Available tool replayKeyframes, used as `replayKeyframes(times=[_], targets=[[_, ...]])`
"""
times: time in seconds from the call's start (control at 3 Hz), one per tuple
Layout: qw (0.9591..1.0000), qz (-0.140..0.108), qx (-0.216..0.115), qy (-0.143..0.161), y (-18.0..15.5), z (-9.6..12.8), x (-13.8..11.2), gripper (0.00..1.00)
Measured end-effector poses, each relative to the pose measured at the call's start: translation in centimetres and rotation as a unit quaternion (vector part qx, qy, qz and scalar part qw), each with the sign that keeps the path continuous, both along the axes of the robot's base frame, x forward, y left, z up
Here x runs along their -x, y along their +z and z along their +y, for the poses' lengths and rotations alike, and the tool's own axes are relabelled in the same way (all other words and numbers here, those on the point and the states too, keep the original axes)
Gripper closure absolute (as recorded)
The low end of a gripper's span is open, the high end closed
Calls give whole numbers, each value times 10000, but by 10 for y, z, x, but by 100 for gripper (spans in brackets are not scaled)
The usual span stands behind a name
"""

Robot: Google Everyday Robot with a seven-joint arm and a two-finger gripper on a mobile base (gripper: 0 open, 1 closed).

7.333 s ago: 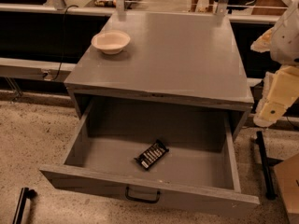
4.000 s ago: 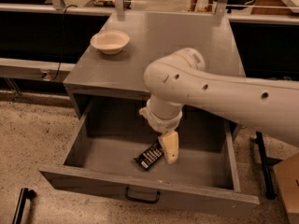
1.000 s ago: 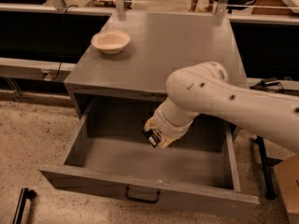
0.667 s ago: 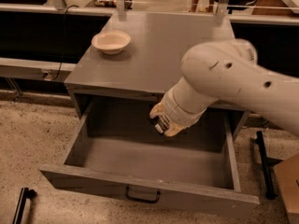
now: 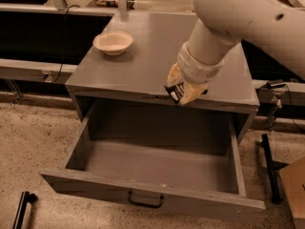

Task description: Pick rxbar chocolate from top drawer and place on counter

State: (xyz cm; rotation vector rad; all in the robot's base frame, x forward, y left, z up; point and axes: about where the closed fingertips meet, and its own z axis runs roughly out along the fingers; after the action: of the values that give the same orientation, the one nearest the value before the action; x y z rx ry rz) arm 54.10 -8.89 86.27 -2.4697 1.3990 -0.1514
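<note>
My gripper (image 5: 183, 90) hangs from the big white arm over the front edge of the counter (image 5: 152, 66). It is shut on the rxbar chocolate (image 5: 172, 94), a black-wrapped bar whose end sticks out at the lower left between the cream fingers (image 5: 190, 93). The bar is held in the air just above the counter's front lip. The top drawer (image 5: 152, 197) is pulled fully out below, with its dark curved handle (image 5: 145, 203) on the front panel, and I see nothing lying inside it.
A cream bowl (image 5: 113, 42) sits on the counter's back left. Dark tables stand behind the cabinet. A black bar (image 5: 269, 168) lies on the speckled floor at the right, another black object (image 5: 21, 210) at the lower left, and a cardboard box corner (image 5: 293, 190) at the right edge.
The gripper went down into the drawer, closed on the bar and lifted it out. In the last second it rose up and to the right, from inside the drawer to counter height.
</note>
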Motion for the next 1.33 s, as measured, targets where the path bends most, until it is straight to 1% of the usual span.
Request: replayKeyframes(times=[0.33,0.67,1.0,1.33], targets=[[9967,328,-363,-647,19,4,-43,100],[9879,448,-805,-1245,26,13,-81,82],[9713,646,-1222,-1938,21,13,-108,59],[9480,1003,-1330,-2713,8,9,-124,36]])
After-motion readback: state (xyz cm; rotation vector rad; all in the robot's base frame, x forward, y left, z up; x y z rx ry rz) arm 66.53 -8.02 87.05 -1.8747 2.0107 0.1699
